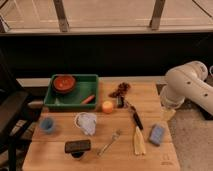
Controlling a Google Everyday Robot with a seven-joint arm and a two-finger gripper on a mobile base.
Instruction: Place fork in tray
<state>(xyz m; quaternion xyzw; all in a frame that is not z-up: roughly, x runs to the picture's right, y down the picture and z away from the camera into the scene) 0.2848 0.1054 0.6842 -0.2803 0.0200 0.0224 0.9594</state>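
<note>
The slim silvery fork [110, 142] lies on the wooden table near the front middle, handle toward the front left. The green tray [75, 106] stands at the back left of the table and holds a red-brown bowl [64, 83] and a small orange stick [88, 99]. My white arm [190, 85] hangs over the table's right edge. My gripper [168, 111] points down beside that edge, far right of the fork and empty of it.
Around the fork are a black block [77, 146], a white crumpled bag [87, 122], a blue cup [48, 125], an orange ball [107, 106], a black-handled utensil [135, 119], a pale yellow utensil [139, 141], a blue sponge [157, 134] and a brown bunch [120, 90]. A black chair [10, 112] stands at left.
</note>
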